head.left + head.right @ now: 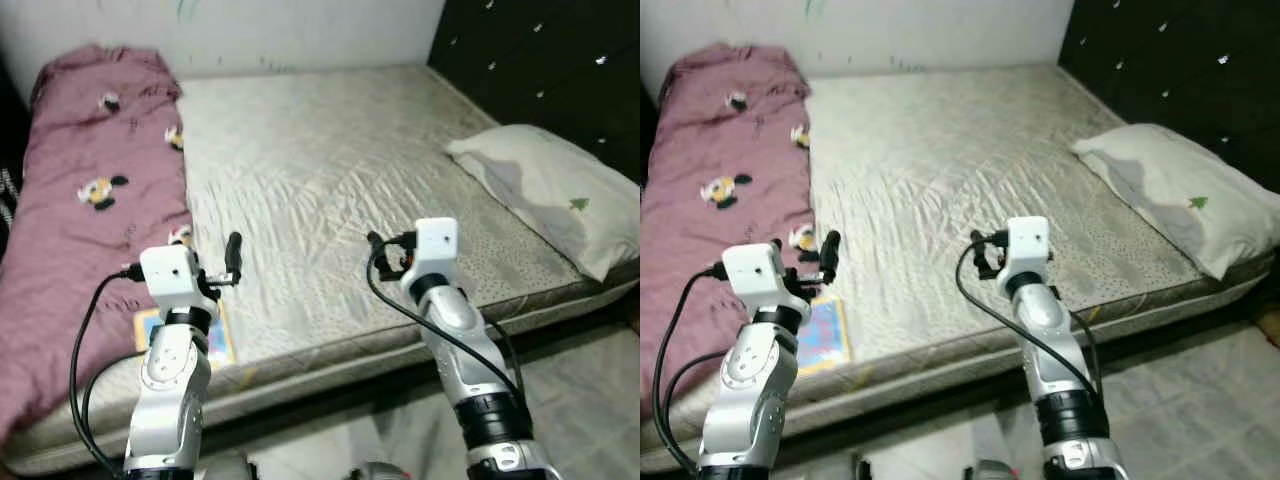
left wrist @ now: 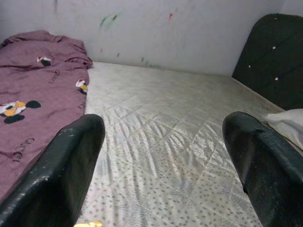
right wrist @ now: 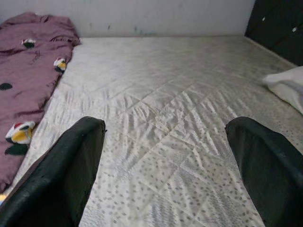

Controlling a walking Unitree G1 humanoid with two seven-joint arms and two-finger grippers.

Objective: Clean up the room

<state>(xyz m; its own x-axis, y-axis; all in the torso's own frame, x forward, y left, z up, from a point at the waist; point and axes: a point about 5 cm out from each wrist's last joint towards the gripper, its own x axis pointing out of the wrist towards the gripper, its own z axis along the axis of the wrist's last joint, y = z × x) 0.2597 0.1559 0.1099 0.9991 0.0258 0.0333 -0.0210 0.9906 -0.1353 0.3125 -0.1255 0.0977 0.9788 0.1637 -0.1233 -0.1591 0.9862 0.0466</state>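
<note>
While both arms reach forward over the near edge of the bed, the left gripper (image 2: 161, 156) holds its jaws spread wide with nothing between them, and the right gripper (image 3: 165, 161) likewise stands wide open and empty. Beneath them lies the bare, cream, quilted mattress (image 1: 330, 180), wrinkled across its middle. A mauve blanket printed with cartoon mice (image 1: 80, 190) is heaped along the robot's left side of the bed. A flat, colourful picture book (image 1: 825, 335) lies on the mattress just beside the blanket's edge, near the left arm. A pale grey-white pillow (image 1: 550, 190) rests at the right end, against the dark tufted headboard (image 1: 540, 60).
</note>
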